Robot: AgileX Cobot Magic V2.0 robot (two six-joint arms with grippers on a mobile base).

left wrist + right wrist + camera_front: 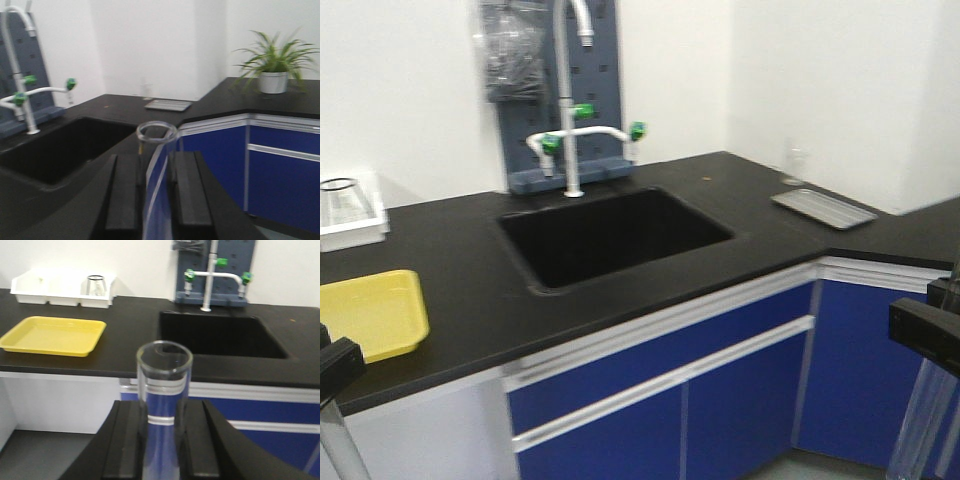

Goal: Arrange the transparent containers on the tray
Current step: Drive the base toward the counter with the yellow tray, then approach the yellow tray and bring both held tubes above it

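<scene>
My left gripper (156,195) is shut on a clear glass test tube (157,135), whose round rim sticks out past the black fingers (122,195). In the right wrist view, my right gripper (162,440) is likewise shut on a second test tube (164,385). The front view shows the left gripper (335,365) at the bottom left corner, beside the yellow tray (370,312). The right gripper (925,335) is at the right edge, in front of the blue cabinets, its tube (918,425) hanging down. The yellow tray (52,335) lies on the black counter with nothing on it.
A deep black sink (615,235) with a white faucet (570,120) fills the counter's middle. White bins (62,290) hold a beaker (96,285) behind the tray. A flat metal tray (823,208) lies at the right corner, and a potted plant (272,65) stands further along.
</scene>
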